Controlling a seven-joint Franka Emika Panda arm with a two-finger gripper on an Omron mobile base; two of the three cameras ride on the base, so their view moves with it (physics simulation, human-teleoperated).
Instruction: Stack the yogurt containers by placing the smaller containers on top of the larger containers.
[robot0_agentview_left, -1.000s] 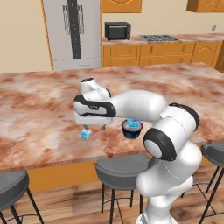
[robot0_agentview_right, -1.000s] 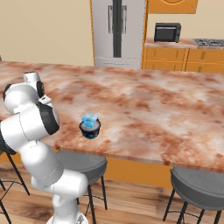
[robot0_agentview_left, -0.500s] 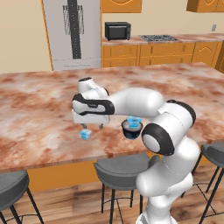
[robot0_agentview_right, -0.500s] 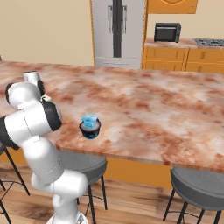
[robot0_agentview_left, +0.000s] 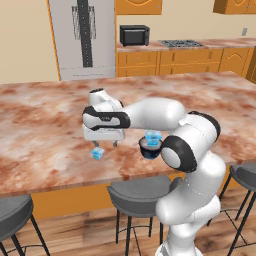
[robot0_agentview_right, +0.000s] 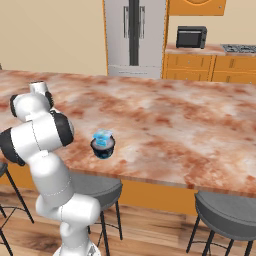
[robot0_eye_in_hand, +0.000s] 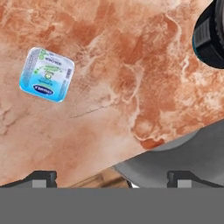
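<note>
Left base view puts the pincer (robot0_agentview_left: 103, 143) low over the counter (robot0_agentview_left: 45, 120), near the counter's front edge, jaws spread wide and holding nothing. Marble runs bare and open behind it and far out to both sides; the tight room is in front, where the edge drops to the stools.

One fridge (robot0_agentview_left: 84, 37) stands against the back wall, well beyond the pincer, with one microwave (robot0_agentview_left: 134, 35) and a hob (robot0_agentview_left: 181, 43) on the cabinets (robot0_agentview_left: 165, 62) to its right.

Three stools show in that view: one (robot0_agentview_left: 142, 192) under the edge just below the pincer, one (robot0_agentview_left: 15, 212) at the lower left, one (robot0_agentview_left: 245, 175) at the far right. In the hand view the nearest stool's grey seat (robot0_eye_in_hand: 183, 151) lies past the counter edge, close ahead of the finger tips (robot0_eye_in_hand: 43, 177).

One dark cup (robot0_agentview_left: 150, 148) stands upright on the counter just to the right of the pincer, near the front edge. Right base view shows it (robot0_agentview_right: 103, 148) beside the arm. In the hand view its dark wall (robot0_eye_in_hand: 211, 37) shows at the upper right corner.

Two blue cups are in view. One (robot0_agentview_left: 153, 136) sits on top of the dark cup, and the right base view shows it (robot0_agentview_right: 103, 137) there too. The other (robot0_agentview_left: 97, 153) rests on the marble just below and slightly left of the pincer, apart from the fingers; in the hand view it (robot0_eye_in_hand: 47, 75) lies label up at the upper left, off the gap between the tips. Nothing stands between the pincer and this cup.
</note>
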